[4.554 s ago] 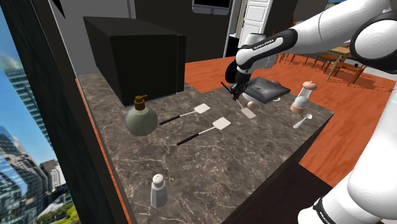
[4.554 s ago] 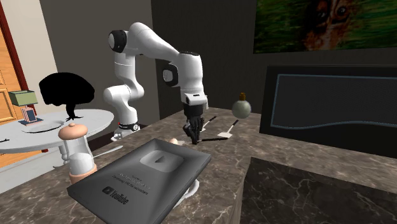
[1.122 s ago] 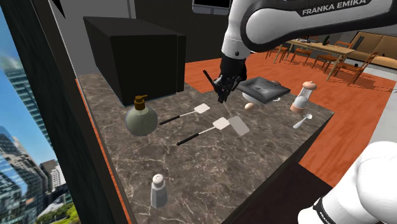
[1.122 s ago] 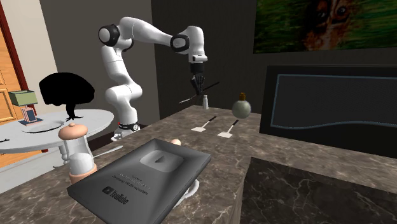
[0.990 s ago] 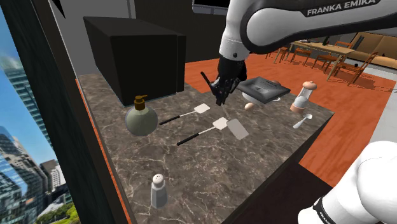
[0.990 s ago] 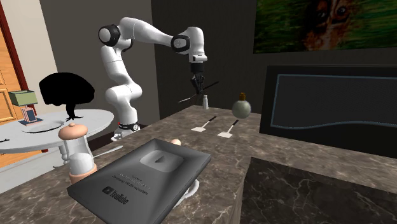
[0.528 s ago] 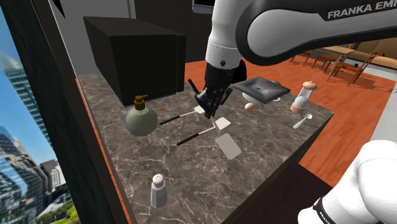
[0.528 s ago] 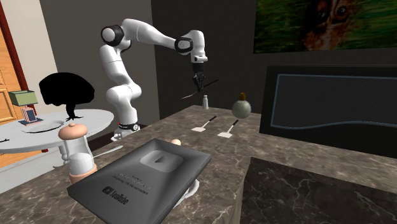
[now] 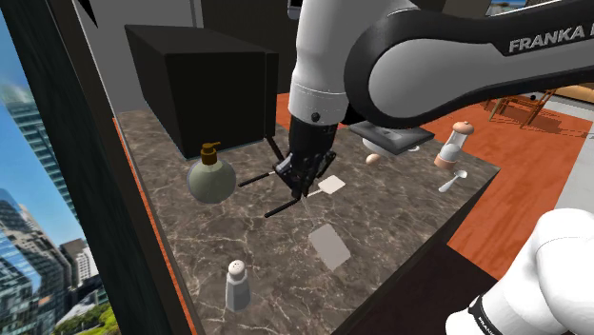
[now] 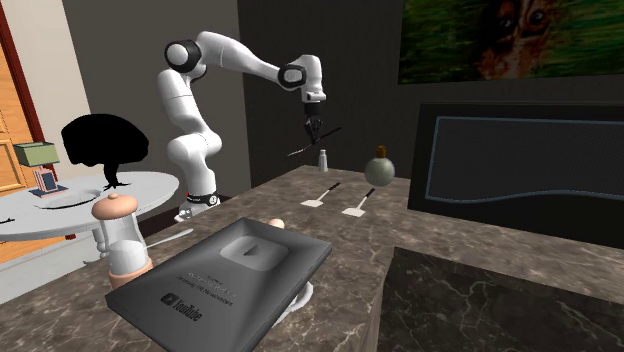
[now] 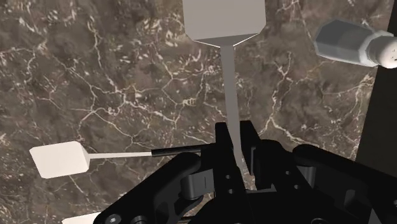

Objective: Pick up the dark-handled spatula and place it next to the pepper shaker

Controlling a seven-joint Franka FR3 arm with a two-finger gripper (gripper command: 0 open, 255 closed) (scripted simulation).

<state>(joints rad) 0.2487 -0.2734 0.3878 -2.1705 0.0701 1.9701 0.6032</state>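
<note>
My gripper (image 9: 299, 177) is shut on a spatula with a dark handle (image 9: 276, 152) and hangs above the marble counter (image 9: 400, 224). Its grey blade (image 9: 330, 246) points down toward the counter's front. In the wrist view the fingers (image 11: 249, 145) clasp the thin shaft, and the blade (image 11: 224, 19) reaches out ahead. A grey pepper shaker (image 9: 237, 285) stands near the counter's front corner, apart from the blade; beside the blade in the wrist view is this shaker (image 11: 353, 44). In the second exterior view the gripper (image 10: 312, 128) holds the spatula (image 10: 312, 141) above the shaker (image 10: 322, 158).
Two more spatulas (image 9: 327, 187) (image 9: 251, 179) lie on the counter under the gripper. A round soap bottle (image 9: 209, 177) and a black box (image 9: 205, 86) stand behind. A grey tray (image 9: 392, 134), an egg (image 9: 374, 158), a pepper mill (image 9: 451, 143) and a spoon (image 9: 452, 181) sit at the shoulder view's right.
The gripper has carried the spatula toward the shoulder view's left and nearer the counter's front, closer to the shaker. Earlier it lifted the spatula from beside the tray.
</note>
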